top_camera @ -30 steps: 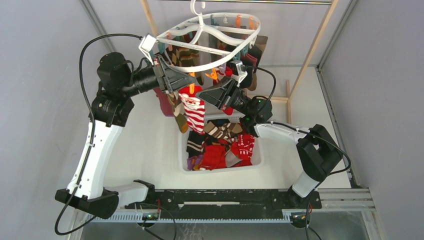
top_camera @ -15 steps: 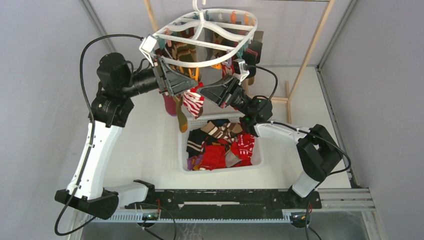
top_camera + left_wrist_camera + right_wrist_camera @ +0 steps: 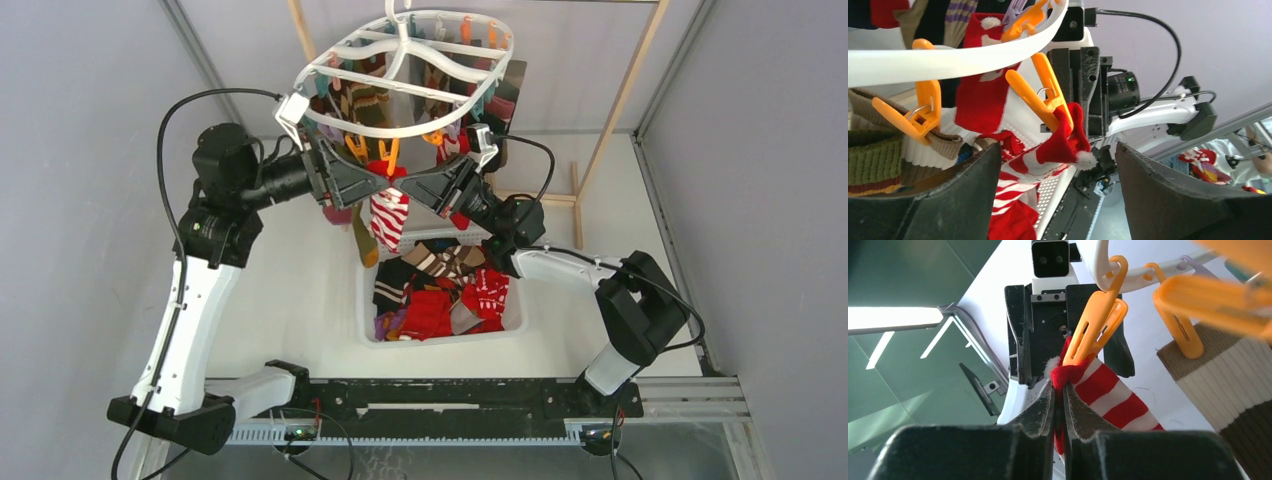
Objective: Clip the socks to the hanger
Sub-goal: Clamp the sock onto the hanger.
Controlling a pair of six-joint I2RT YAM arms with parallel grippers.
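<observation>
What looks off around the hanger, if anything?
The red-and-white striped sock hangs from an orange clip by only a bunched bit of its red edge, caught near the clip's tip, so the hold looks shallow. The right claw is shut on that bunch just below; the left claw is open. Nothing else stands out.

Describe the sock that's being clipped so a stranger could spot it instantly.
Find the white oval hanger hanging at the back. On its near rim, an orange clip holds a red-and-white striped sock. It is the only one the right claw is pinching.
</observation>
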